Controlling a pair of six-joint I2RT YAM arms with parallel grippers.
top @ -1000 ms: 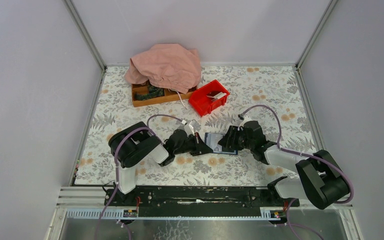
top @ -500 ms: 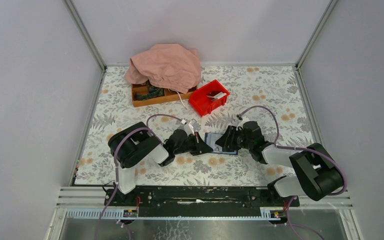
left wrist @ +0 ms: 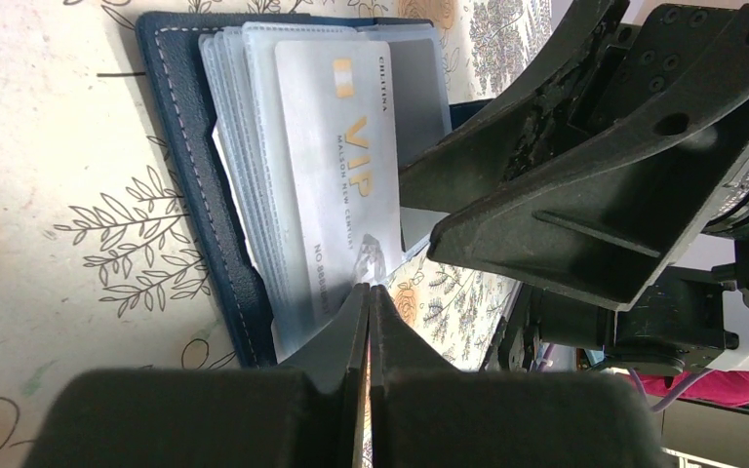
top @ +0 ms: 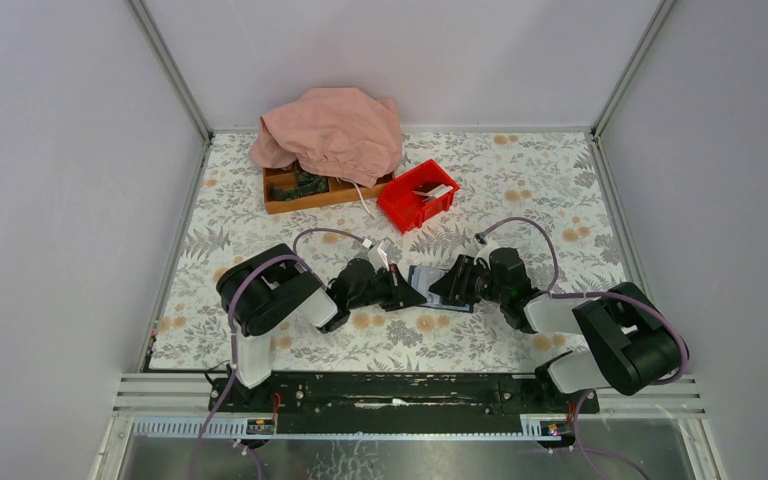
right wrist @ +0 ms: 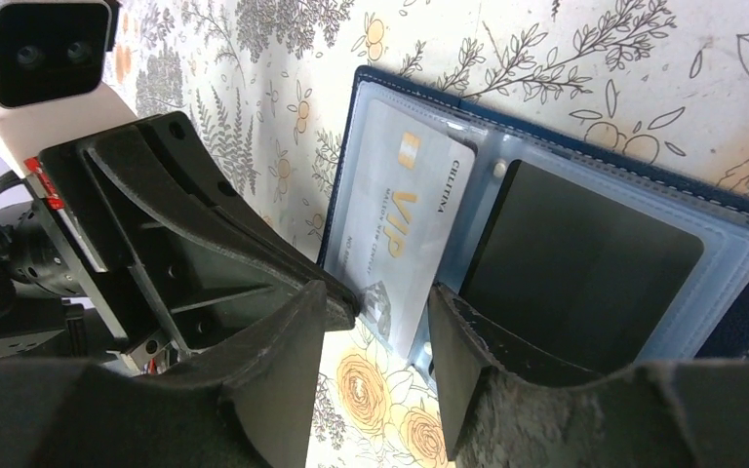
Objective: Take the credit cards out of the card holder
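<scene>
Right gripper (right wrist: pixel 386 310) slid in from 3 o'clock, spread over the holder (left wrist: pixel 191 146); left gripper (left wrist: pixel 369 292), pressed together, seemingly pins a card (left wrist: pixel 336 166).

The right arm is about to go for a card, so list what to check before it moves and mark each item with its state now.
1. Card holder lies open on the table: ok.
2. VIP card shows face up in the holder, with its end towards the right jaws: ok.
3. Right jaws are open, one on each side of that card's end: ok.
4. Right jaws grip the card: not ok, nothing is held.
5. Left jaws are shut with the tip at the holder's edge: ok. Whether they pin the holder down: cannot tell.
6. Dark card is out of the holder: not ok, it sits in the other half.
</scene>
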